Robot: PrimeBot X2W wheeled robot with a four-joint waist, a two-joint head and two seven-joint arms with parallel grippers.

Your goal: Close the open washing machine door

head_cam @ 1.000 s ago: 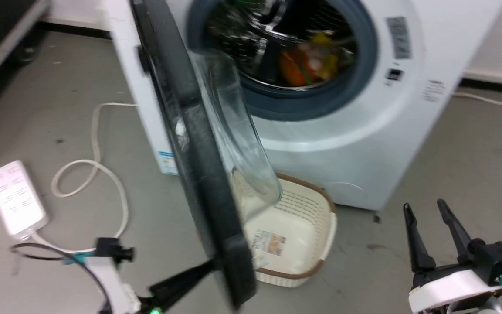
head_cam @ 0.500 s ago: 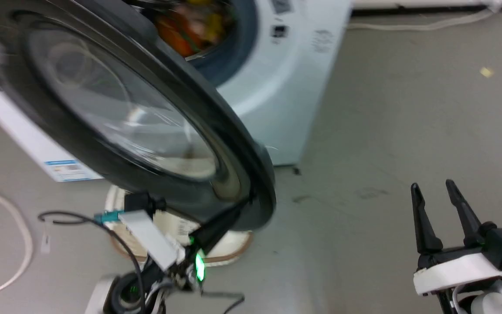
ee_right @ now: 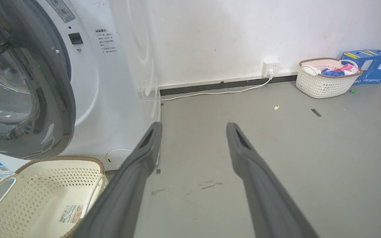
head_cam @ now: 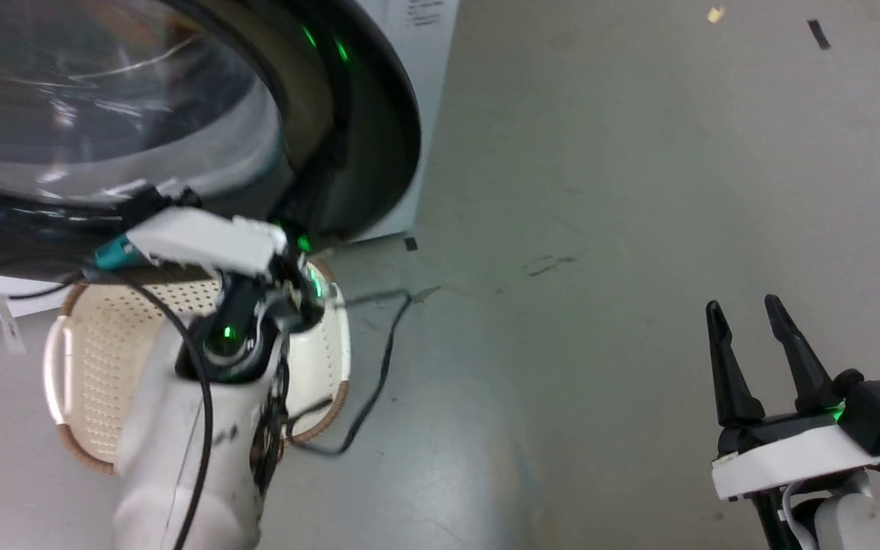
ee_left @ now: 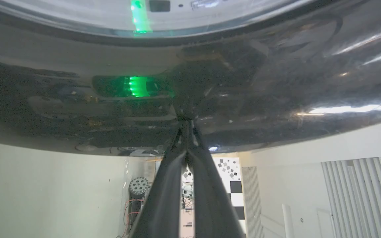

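– Down at the door's rim, what is the left claw (ee_left: 186,121) doing?

– Its two fingers are pressed tight together with nothing between them. The tips are set against the glossy black rim of the door (head_cam: 383,114), and a green light glints off the rim just beside them.

– And where does the door stand?

– Close to the front of the washer (ee_right: 111,99), but tilted. Its free edge stands just off the white panel, and the latch slot shows beside the rim.

– What's underneath?

– A cream basket (head_cam: 96,344) sits on the floor (head_cam: 600,191) just below the door. The left forearm is above it, and a black cable loops off the arm.

– The right claw (head_cam: 743,307)?

– Well apart, off to the right over the grey floor. Its fingers are spread wide and hold nothing.

– Anything further out?

– By the far wall is a second basket (ee_right: 326,82) with clothes in it, and two blue boxes (ee_right: 369,62) are just beside it. A white cord (ee_right: 210,92) runs along the skirting to a socket (ee_right: 270,67).
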